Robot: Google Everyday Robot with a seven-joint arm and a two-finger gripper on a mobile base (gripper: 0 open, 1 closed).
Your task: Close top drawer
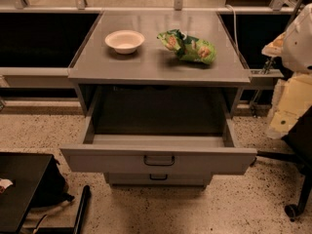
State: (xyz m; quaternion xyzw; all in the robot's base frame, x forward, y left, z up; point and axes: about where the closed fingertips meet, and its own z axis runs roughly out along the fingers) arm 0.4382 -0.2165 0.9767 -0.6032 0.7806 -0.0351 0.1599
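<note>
Top drawer (112, 161) out, front running left-right, lower centre. Claw (277, 47) upper right, well apart; fully open.

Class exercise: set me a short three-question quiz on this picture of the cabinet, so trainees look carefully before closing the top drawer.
1. True or false: the top drawer is already shut.
2. What lies on the cabinet top? A) a bowl and a snack bag; B) two cups; C) a plate and a spoon.
3. In a few words: where is the pincer in relation to the drawer's handle?

Key
1. False: it is pulled out towards the camera.
2. A.
3. Not at the handle. The pincer is at the upper right, and part of the arm shows at the right edge.
</note>
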